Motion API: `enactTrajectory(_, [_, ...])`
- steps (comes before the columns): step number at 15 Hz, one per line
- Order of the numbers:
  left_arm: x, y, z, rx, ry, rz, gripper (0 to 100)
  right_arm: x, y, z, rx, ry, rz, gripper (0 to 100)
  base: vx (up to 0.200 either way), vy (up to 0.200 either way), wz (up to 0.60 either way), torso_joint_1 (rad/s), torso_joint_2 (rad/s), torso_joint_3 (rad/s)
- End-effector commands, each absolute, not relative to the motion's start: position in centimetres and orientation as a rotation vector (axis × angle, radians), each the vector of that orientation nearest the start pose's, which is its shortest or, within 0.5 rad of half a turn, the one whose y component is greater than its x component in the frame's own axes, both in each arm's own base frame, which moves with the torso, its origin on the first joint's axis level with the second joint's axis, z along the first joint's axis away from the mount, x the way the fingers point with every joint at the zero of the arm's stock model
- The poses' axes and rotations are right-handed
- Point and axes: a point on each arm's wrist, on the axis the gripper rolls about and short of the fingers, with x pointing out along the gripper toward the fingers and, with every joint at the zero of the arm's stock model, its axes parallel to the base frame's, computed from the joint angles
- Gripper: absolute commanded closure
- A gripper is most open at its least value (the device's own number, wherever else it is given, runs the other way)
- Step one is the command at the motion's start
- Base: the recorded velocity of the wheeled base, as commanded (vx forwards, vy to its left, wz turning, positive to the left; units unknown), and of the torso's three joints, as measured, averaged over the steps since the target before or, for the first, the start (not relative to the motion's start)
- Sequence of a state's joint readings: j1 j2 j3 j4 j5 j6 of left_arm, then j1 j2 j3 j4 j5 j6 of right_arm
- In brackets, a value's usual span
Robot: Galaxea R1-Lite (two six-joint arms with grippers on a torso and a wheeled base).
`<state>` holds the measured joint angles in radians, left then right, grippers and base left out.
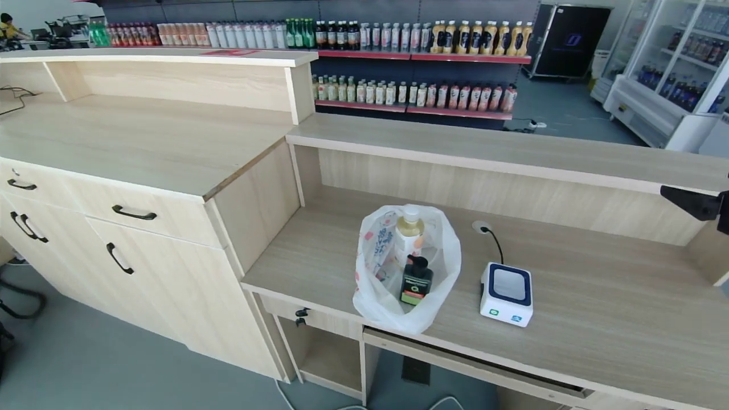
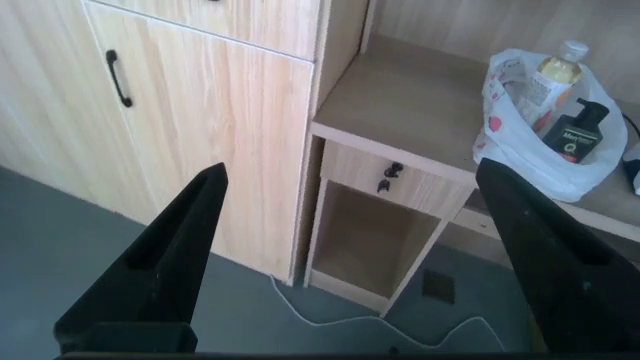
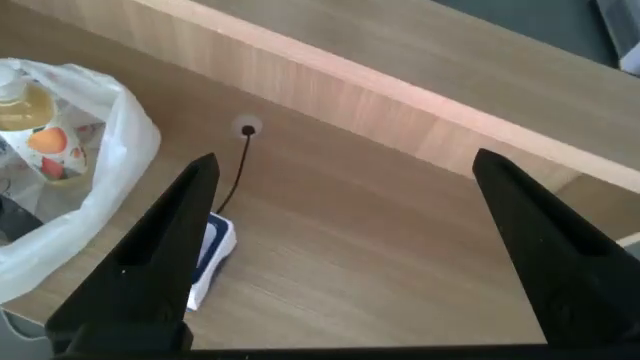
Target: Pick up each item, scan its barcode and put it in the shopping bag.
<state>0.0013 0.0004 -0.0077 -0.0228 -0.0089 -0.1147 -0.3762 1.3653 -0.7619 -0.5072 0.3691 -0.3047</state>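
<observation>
A white plastic shopping bag (image 1: 376, 296) stands open on the low counter (image 1: 598, 296). Inside it are a pale yellow bottle (image 1: 409, 230) with a white cap and a dark pump bottle (image 1: 417, 280). The white barcode scanner (image 1: 507, 292) with its blue-framed window sits just right of the bag. My right gripper (image 3: 347, 165) hangs open and holds nothing, above the counter to the right of the scanner (image 3: 212, 250); one of its fingers (image 1: 692, 203) shows at the far right. My left gripper (image 2: 352, 170) is open and holds nothing, in front of the counter and higher than its top, left of the bag (image 2: 520, 150).
A black cable (image 1: 494, 242) runs from the scanner to a hole in the counter. A taller cabinet (image 1: 142, 148) with drawers and black handles stands to the left. A raised ledge (image 1: 512, 151) borders the counter's far side. Drink shelves and a fridge stand behind.
</observation>
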Motion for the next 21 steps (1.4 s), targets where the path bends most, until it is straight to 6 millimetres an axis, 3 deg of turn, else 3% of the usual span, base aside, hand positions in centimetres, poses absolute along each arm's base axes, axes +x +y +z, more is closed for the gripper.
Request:
enactTrajectory(1, [-2.3, 0.0, 8.0, -0.115, -0.030, -0.009, 0, 19.2, -6.7, 25.5, -0.257, 0.070, -0.013, 0, 0.000, 0.000, -0.60, 0.002, 0.00, 0.002])
enactTrajectory(4, [-2.3, 0.0, 8.0, -0.115, -0.030, -0.008, 0, 16.9, -5.5, 25.0, -0.248, 0.074, -0.035, 0, 0.000, 0.000, -0.60, 0.002, 0.01, 0.001])
enactTrajectory(9, [-2.3, 0.0, 8.0, -0.115, -0.030, -0.009, 0, 10.9, -2.6, 23.0, -0.106, -0.025, 0.000, 0, 0.000, 0.000, 0.00, 0.000, 0.00, 0.000])
enactTrajectory(11, [-2.3, 0.0, 8.0, -0.115, -0.030, -0.009, 0, 7.2, -1.1, 18.3, -0.085, 0.022, -0.091, 0, 0.000, 0.000, 0.00, 0.000, 0.00, 0.000])
enactTrajectory(14, [-2.3, 0.0, 8.0, -0.115, -0.030, -0.009, 0, 2.6, -0.2, 12.5, -0.035, -0.002, -0.064, 0, 0.000, 0.000, 0.00, 0.000, 0.00, 0.000])
enactTrajectory(21, [-2.3, 0.0, 8.0, -0.115, -0.030, -0.009, 0, -1.9, 0.0, 8.2, 0.041, -0.009, 0.031, 0, 0.000, 0.000, 0.00, 0.000, 0.00, 0.000])
